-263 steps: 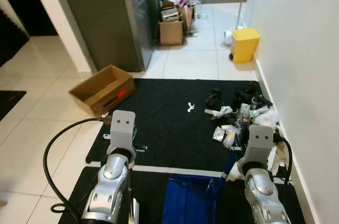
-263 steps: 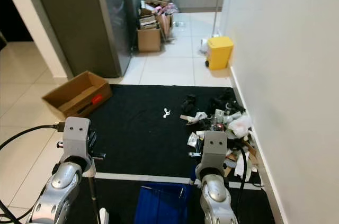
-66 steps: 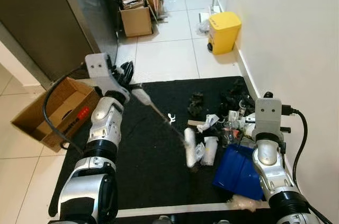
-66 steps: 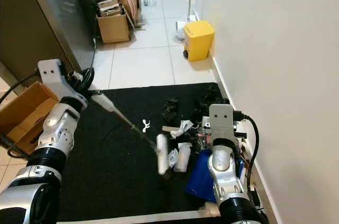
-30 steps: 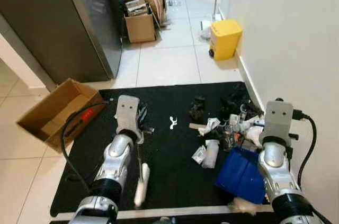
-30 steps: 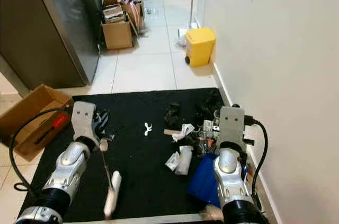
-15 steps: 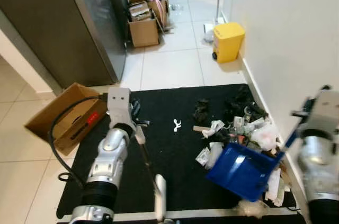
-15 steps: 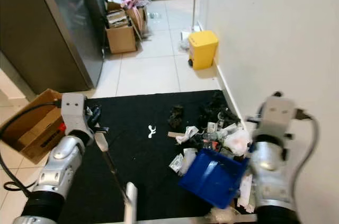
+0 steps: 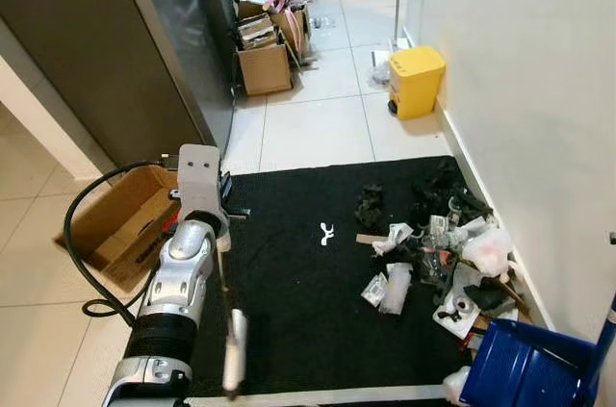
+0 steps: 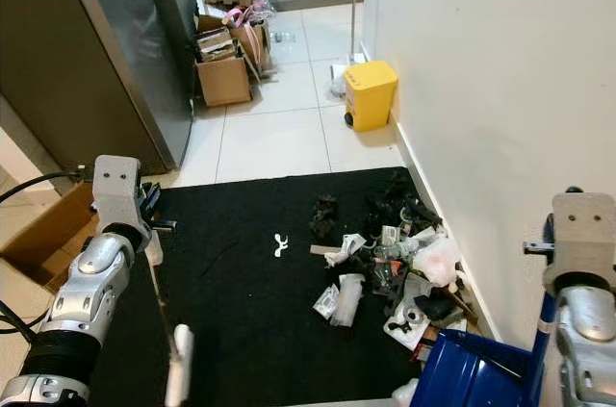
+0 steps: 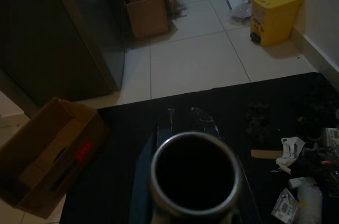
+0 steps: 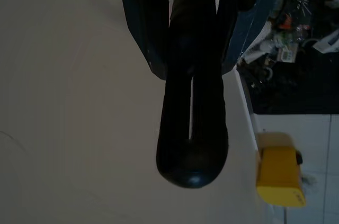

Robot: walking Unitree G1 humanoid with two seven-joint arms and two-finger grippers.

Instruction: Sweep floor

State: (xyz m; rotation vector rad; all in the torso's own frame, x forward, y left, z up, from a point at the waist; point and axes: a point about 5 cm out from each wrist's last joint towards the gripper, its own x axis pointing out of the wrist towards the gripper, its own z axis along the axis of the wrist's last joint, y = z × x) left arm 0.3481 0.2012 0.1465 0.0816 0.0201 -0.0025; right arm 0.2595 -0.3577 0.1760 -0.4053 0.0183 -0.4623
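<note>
Broom on the left, trash pile off to its right.
Left pincer [image 9: 219, 234] is clamped on the broom [image 9: 229, 325]; the stick runs down toward the robot w/ its white head near the mat's [image 9: 289, 292] front edge. The trash pile [image 9: 428, 253] lies to the right, by the wall. Right pincer [image 12: 193, 33] is clamped on the dustpan handle [image 12: 193, 102]; the blue dustpan [image 9: 525, 368] sits just in front of the pile, so the right arm is nearer.

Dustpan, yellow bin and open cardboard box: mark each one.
Blue dustpan [image 9: 525, 368], left eye view, on its blue pan face.
Yellow bin [image 9: 416, 82], left eye view, on its front wall.
Open cardboard box [image 9: 115, 229], left eye view, on its outer side wall.
</note>
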